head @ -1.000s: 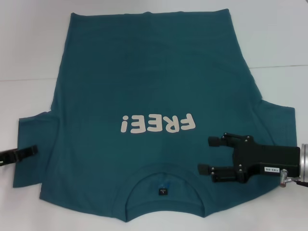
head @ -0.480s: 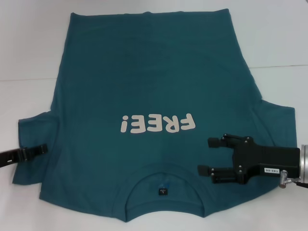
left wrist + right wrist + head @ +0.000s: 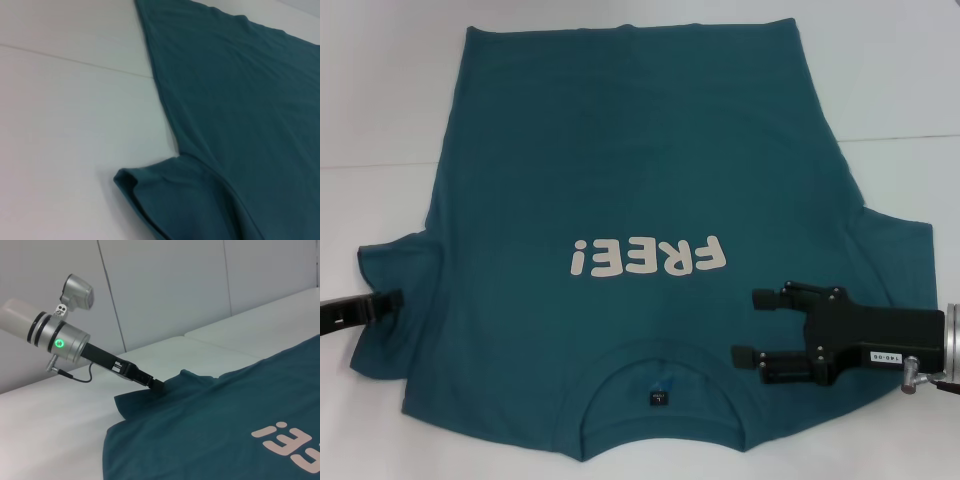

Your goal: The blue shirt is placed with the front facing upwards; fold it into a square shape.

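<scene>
The blue shirt (image 3: 630, 180) lies flat and front up on the white table, cream "FREE!" lettering (image 3: 648, 257) showing and the neck toward me. My left gripper (image 3: 392, 300) is at the outer edge of the shirt's left sleeve (image 3: 395, 335), closing on the fabric. The right wrist view shows the left gripper (image 3: 156, 385) with the cloth rising in a peak at its tip. That sleeve (image 3: 150, 190) is bunched and curled over in the left wrist view. My right gripper (image 3: 748, 325) hovers open over the right shoulder, beside the collar (image 3: 660, 395).
The white table (image 3: 380, 100) surrounds the shirt, with a seam line (image 3: 370, 163) running across it. A pale wall (image 3: 165, 290) stands behind the table's left side. The right sleeve (image 3: 895, 255) lies flat beyond the right arm.
My left gripper slid inward onto the left sleeve, then began closing on its edge; the sleeve now bunches and lifts. The right gripper has hardly moved.
</scene>
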